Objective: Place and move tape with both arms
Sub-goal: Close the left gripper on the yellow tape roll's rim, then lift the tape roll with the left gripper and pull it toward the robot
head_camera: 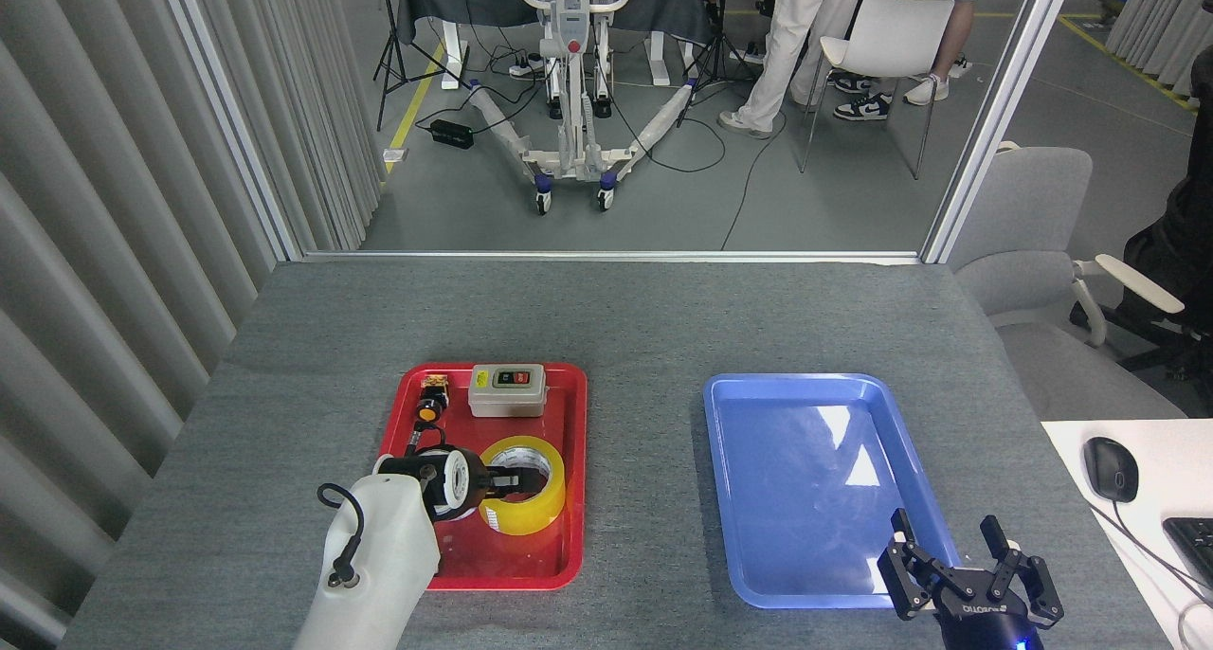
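The tape [533, 517], a yellow roll with a white core, lies flat in the red tray [512, 563] at its near right part. My left gripper [515, 481] reaches in from the left at the roll's near-left rim, its dark fingers over the wall and the core hole. Whether it clamps the roll is not visible from here. My right gripper [959, 553] stands open at the bottom right, claws spread, just past the near right corner of the blue tray [805, 479], with nothing in it.
A grey switch box [507, 389] and a small orange and black part [431, 409] lie at the far end of the red tray. A mouse [1111, 468] and a keyboard [1196, 541] sit on a white desk at the right. People stand beyond the table.
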